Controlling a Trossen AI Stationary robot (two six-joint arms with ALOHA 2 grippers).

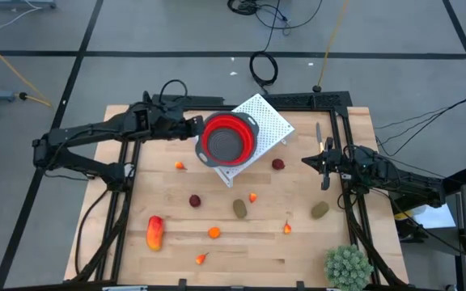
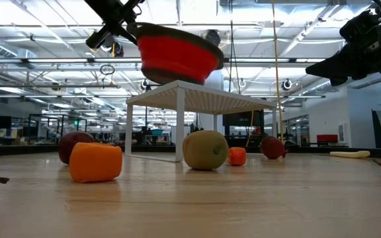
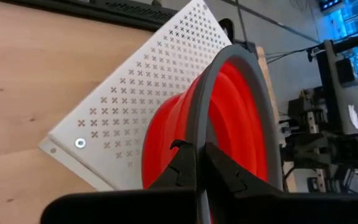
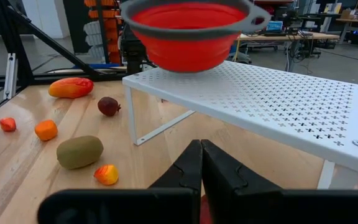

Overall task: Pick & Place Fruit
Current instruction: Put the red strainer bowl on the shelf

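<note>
- Tabletop (image 1: 241, 246): wooden, fills the middle of the high view; its lower edge is cut off by the frame.
- Rack (image 1: 267, 121): white, perforated, set at an angle at upper centre; the bowl hides its left part.
- Bowl (image 1: 226, 139): red with a grey rim, held on the rack's left end. In the low view its base meets the rack top.
- Left gripper (image 1: 194, 125): jaws pinched on the bowl's rim at its left side; the contact shows in the high, low and left wrist views.
- Right gripper (image 1: 324, 158): right of centre, jaws closed on nothing. In the low view only its dark bulk shows at upper right.
- Plant (image 1: 348, 267): spiky green, lower right corner, partly cut off.
- Fruit, all loose on the tabletop below the rack: a long red-orange piece (image 1: 154, 232) at lower left; two brown-green ovals (image 1: 239, 208) (image 1: 319, 211); two dark red balls (image 1: 195, 200) (image 1: 277, 164); small orange bits (image 1: 213, 233) scattered between, too small to identify.
</note>
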